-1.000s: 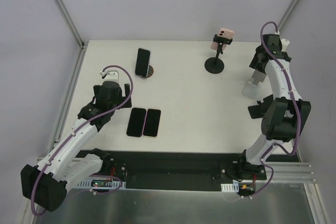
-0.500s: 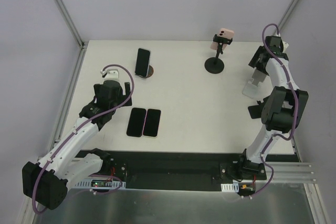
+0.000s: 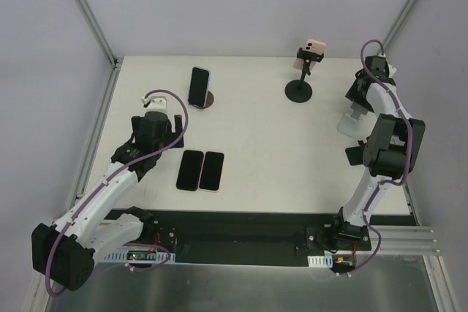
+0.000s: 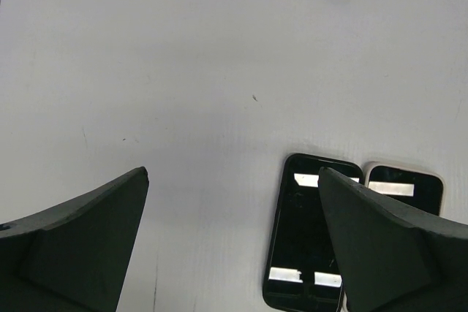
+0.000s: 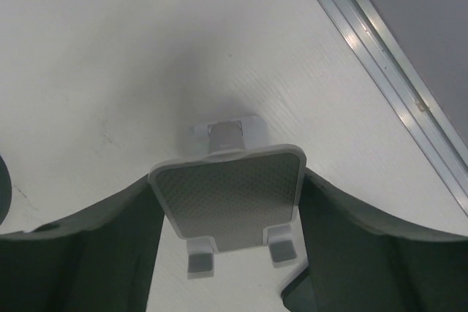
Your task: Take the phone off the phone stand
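A white table (image 3: 263, 137) fills the floor of a grey-walled cell with bare metal posts (image 3: 88, 12) in the far corners. The left arm (image 3: 102, 195) reaches over the table's left side, and the left gripper (image 4: 232, 180) hangs with its jaws spread wide over bare surface. The right arm (image 3: 387, 144) folds back to the far right, where the right gripper (image 5: 227, 180) straddles an empty white stand (image 5: 234, 213). That stand's grey plate sits between the fingers and its side edges look to meet them, but I cannot tell whether they pinch it. A black post stand (image 3: 298, 91) at the far middle clamps a pink phone (image 3: 313, 49), well apart from both grippers; its long axis is too small to judge. A low brown stand (image 3: 208, 99) at the far left props a dark phone (image 3: 199, 85), long axis running near to far. Two more phones (image 3: 201, 170) lie flat side by side, just beside the left gripper.
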Motion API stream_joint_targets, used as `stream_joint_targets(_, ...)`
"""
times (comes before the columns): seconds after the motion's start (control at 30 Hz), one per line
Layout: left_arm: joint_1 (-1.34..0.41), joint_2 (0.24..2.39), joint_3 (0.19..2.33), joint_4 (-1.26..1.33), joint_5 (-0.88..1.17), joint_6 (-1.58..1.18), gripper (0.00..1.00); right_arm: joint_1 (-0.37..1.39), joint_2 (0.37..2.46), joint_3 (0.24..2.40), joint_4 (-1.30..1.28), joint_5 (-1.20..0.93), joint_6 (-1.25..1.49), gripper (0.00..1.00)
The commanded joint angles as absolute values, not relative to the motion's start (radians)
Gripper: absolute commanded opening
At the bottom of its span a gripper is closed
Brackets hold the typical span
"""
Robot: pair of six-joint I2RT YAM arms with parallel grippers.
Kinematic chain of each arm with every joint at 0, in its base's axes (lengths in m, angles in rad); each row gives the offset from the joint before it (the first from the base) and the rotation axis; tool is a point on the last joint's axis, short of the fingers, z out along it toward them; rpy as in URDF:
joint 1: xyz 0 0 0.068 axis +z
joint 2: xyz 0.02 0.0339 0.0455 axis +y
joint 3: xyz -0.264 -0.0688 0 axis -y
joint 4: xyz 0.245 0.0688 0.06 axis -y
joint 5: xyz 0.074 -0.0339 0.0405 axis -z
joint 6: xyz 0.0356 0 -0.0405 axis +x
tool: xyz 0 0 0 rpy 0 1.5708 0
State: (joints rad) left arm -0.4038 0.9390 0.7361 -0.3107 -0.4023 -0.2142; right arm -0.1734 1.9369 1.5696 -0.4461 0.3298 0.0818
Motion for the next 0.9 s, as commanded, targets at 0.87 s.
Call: stream_joint_targets(0.87, -0.393, 0.927, 0.732, -0.256, -0.380, -0.173, 0.99, -0.184, 1.698, 1.353, -0.750, 0.719, 0.724, 0.44)
